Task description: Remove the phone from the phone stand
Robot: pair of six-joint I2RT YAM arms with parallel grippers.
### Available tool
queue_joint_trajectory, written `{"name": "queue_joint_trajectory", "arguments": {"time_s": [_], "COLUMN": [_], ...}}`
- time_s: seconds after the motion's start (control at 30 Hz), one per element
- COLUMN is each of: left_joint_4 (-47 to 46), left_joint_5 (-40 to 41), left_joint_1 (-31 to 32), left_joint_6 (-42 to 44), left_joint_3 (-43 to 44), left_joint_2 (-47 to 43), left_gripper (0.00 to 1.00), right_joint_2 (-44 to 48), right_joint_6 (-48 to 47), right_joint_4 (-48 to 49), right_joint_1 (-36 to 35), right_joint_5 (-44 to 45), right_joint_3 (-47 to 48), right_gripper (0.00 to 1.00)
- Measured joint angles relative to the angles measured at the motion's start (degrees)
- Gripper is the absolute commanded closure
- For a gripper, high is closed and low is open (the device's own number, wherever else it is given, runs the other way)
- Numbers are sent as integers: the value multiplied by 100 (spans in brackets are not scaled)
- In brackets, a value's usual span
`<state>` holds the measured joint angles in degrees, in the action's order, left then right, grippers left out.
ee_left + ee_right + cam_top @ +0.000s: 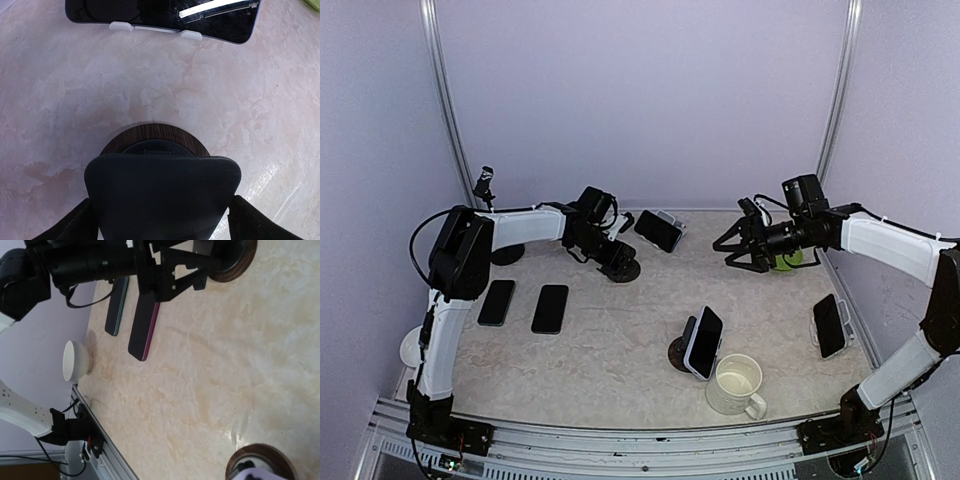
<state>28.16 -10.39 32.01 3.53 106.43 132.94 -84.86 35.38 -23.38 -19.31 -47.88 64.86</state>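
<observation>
My left gripper (607, 252) is at the back left, low over an empty dark stand on a round wooden base (621, 268). In the left wrist view the stand's dark plate (162, 195) fills the gap between my fingers (67, 225), which flank its two sides, with a thin gap at the right one. A dark phone (659, 230) leans on a white stand just beyond; it also shows in the left wrist view (160, 15). Another phone (704, 342) stands on a round-based stand at centre front. My right gripper (735, 250) hovers open and empty at the back right.
Two phones (497, 302) (550, 308) lie flat at the left. A third phone (829, 325) leans on a white stand at the right edge. A cream mug (735, 385) stands at the front, a green object (788, 259) behind my right gripper, and a white bowl (75, 360) at the left edge.
</observation>
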Motion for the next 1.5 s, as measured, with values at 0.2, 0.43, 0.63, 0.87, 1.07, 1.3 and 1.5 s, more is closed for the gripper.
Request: {"name": "queue_joint_trajectory", "arguments": {"time_s": [0.2,0.43,0.63,0.87,1.07,1.3,1.5], "left_joint_4": [-22,-96,-120,-284,-356,-374,-372], "left_joint_5": [146,455,704,1054,1239,1331,1316], "left_joint_1": [22,-24,-236,-660,-1016,-1217,-1261], "left_joint_6": [17,-37,-203,-557,-876,-1106,-1187], "left_joint_3": [0,-157,-457,-785,-1023,-1314,-1366], "left_joint_2": [0,-122,-424,-833,-949,-957,-957], "left_gripper": [35,49,52,54,54,52,31], "right_joint_2": [-7,-22,-103,-216,-275,-376,-389], "right_joint_6": [-35,-114,-155,-225,-278,-278,-284], "right_joint_4": [-63,-92,-103,-107,-116,-98,-63], "right_joint_1": [0,0,0,0,0,0,0], "right_joint_5": [37,50,52,46,11,-63,-114], "right_joint_3": [4,48,175,297,308,313,313], "right_gripper": [15,2,0,0,0,0,0]}}
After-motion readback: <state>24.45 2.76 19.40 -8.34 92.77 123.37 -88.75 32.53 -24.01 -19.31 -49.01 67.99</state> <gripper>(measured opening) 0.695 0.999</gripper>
